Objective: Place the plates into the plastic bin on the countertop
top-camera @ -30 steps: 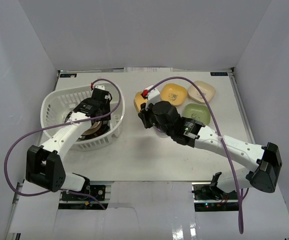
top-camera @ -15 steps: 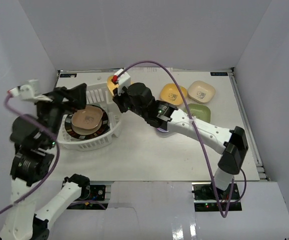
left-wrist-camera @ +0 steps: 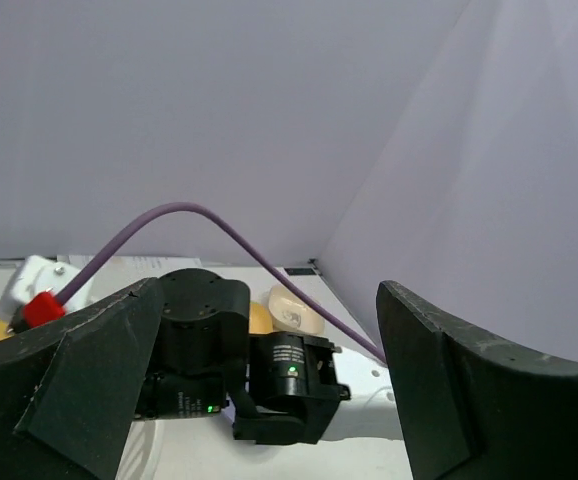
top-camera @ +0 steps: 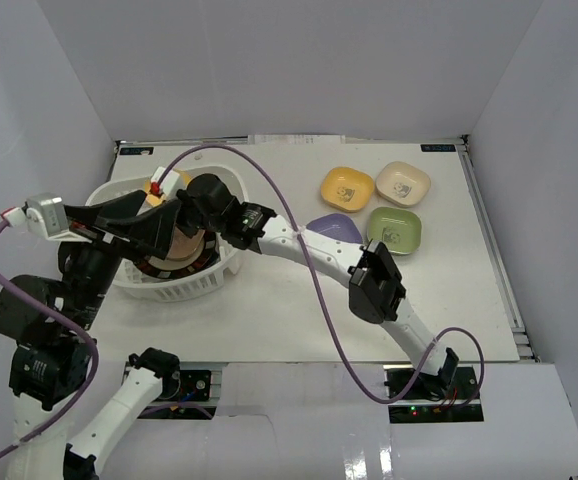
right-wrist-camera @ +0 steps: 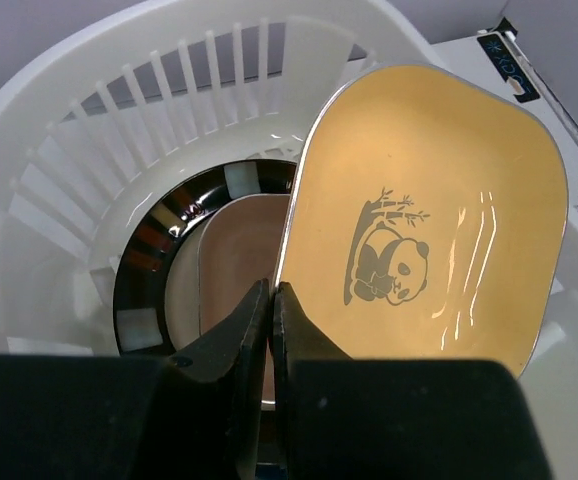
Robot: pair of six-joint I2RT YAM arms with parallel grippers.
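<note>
Over the plastic bin [right-wrist-camera: 79, 110], your right gripper [right-wrist-camera: 272, 292] pinches the tilted orange plate [right-wrist-camera: 439, 200] by its rim, jaws closed on it. Your left gripper [left-wrist-camera: 269, 290] hangs wide apart and empty. Released at this tilt, the plate may land on edge or strike the one brown dish [right-wrist-camera: 234, 260] on the one dark-rimmed round plate [right-wrist-camera: 149, 245]. On the countertop [top-camera: 249, 320] four wait: one yellow dish [top-camera: 347, 187], one cream dish [top-camera: 403, 183], one green dish [top-camera: 394, 229], one purple dish [top-camera: 337, 226].

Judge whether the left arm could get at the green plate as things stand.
Probably not easily. The green plate lies far right, and the right arm, holding an orange plate over the bin, stretches across the way.
</note>
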